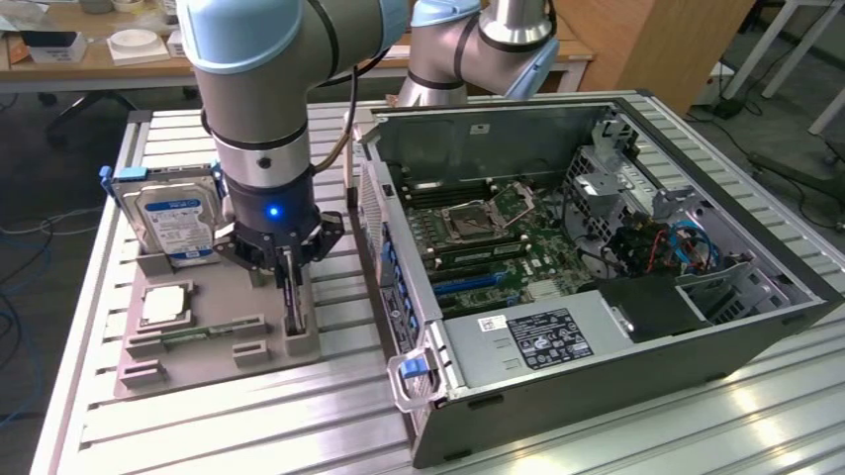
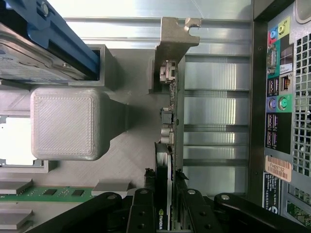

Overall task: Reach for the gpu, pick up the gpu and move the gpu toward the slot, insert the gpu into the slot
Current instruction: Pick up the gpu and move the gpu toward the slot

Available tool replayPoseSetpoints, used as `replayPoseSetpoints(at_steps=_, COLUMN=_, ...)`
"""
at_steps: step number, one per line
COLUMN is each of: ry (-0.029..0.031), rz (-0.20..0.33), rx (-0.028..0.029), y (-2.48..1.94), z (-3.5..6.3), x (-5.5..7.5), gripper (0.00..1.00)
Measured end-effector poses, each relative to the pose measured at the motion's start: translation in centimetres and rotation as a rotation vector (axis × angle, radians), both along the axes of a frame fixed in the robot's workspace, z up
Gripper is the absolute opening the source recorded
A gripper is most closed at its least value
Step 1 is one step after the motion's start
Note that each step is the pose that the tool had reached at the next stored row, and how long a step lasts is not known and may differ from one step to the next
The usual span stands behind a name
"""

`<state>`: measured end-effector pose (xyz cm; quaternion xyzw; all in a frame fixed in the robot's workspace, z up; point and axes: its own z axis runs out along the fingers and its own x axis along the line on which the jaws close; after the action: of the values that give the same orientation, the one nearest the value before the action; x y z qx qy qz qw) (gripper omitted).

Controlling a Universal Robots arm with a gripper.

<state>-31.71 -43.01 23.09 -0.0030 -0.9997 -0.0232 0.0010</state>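
The gpu [image 1: 292,312] stands on edge in a groove of the grey holder tray [image 1: 198,371], to the exterior view's left of the open computer case. In the wrist view the gpu [image 2: 167,145] runs away from me as a thin dark card, with its silvery bracket [image 2: 175,36] at the far end. My gripper [image 1: 288,265] hangs straight down over the card's top edge. Its black fingers [image 2: 142,211] press on both faces of the card, so my gripper [image 2: 165,213] is shut on it. The slot [image 1: 478,297] is a dark strip on the motherboard beside a blue one.
A silver hard drive with a blue label [image 1: 178,220] stands in the tray behind the gripper. A processor [image 1: 165,305] and a green memory stick [image 1: 198,332] lie in the tray. The case's rear wall [image 1: 396,287] rises close beside the card.
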Motion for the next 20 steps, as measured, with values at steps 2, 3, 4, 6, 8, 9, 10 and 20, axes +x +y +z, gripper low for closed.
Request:
replayPoseSetpoints(at_steps=2, ry=0.0000, rz=0.000, rx=0.0000, y=0.00, z=0.00, x=0.00, gripper=0.26)
replayPoseSetpoints(at_steps=3, ry=0.0000, rz=0.000, rx=0.0000, y=0.00, z=0.00, x=0.00, gripper=0.26)
replayPoseSetpoints(at_steps=4, ry=0.0000, rz=0.000, rx=0.0000, y=0.00, z=0.00, x=0.00, gripper=0.26)
replayPoseSetpoints(at_steps=6, ry=-0.0001, rz=0.000, rx=0.0001, y=0.00, z=0.00, x=0.00, gripper=0.26)
replayPoseSetpoints(at_steps=8, ry=-0.0004, rz=0.000, rx=0.0004, y=0.01, z=0.04, x=0.01, gripper=0.26)
replayPoseSetpoints(at_steps=9, ry=-0.0002, rz=0.000, rx=0.0002, y=0.00, z=0.10, x=0.00, gripper=0.26)
replayPoseSetpoints(at_steps=10, ry=0.0000, rz=0.000, rx=0.0001, y=0.00, z=0.15, x=0.00, gripper=0.26)
replayPoseSetpoints(at_steps=20, ry=0.0000, rz=0.000, rx=0.0000, y=0.00, z=0.65, x=0.00, gripper=0.26)
